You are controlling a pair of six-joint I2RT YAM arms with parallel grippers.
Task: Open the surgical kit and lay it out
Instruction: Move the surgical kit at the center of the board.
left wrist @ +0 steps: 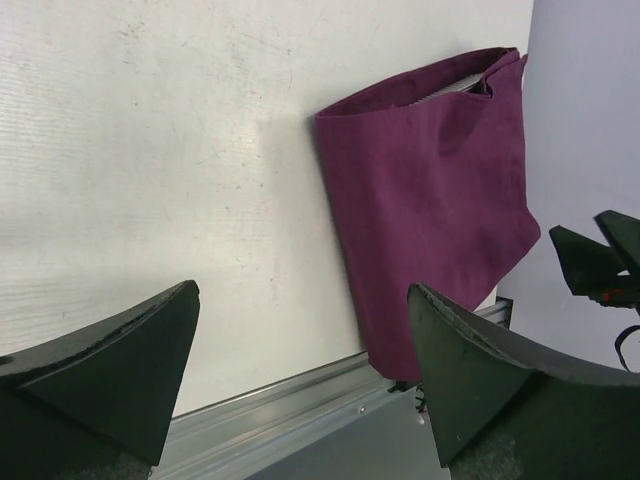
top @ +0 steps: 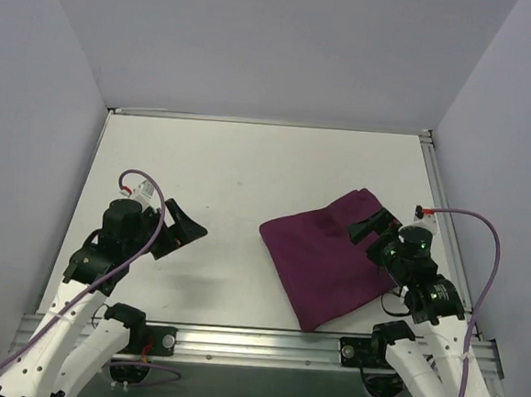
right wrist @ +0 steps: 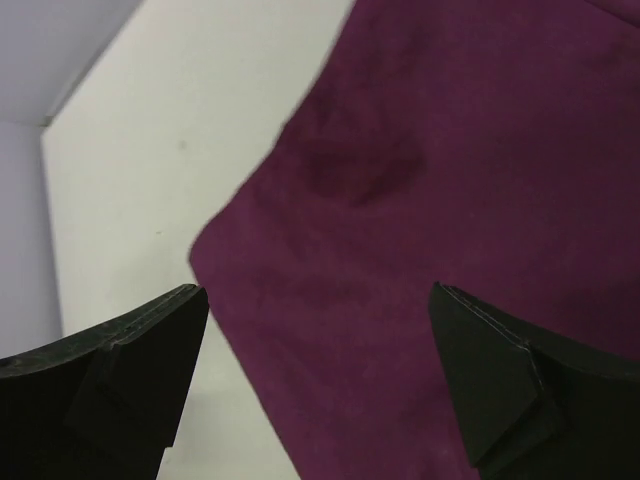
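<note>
Right gripper (top: 374, 227) gapes above folded purple wrap (top: 321, 258).

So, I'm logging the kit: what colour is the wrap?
The wrap is plain dark purple; clearest in left wrist view.

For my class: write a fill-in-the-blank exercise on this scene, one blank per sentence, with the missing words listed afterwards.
1. The cloth wrap is dark ____ in colour.
2. The right tool hangs over the ____.
3. The left tool hangs over the bare white ____, apart from the cloth.
4. The jaws of both tools stand ____, holding nothing.

Missing words: purple; wrap; table; open.
</note>
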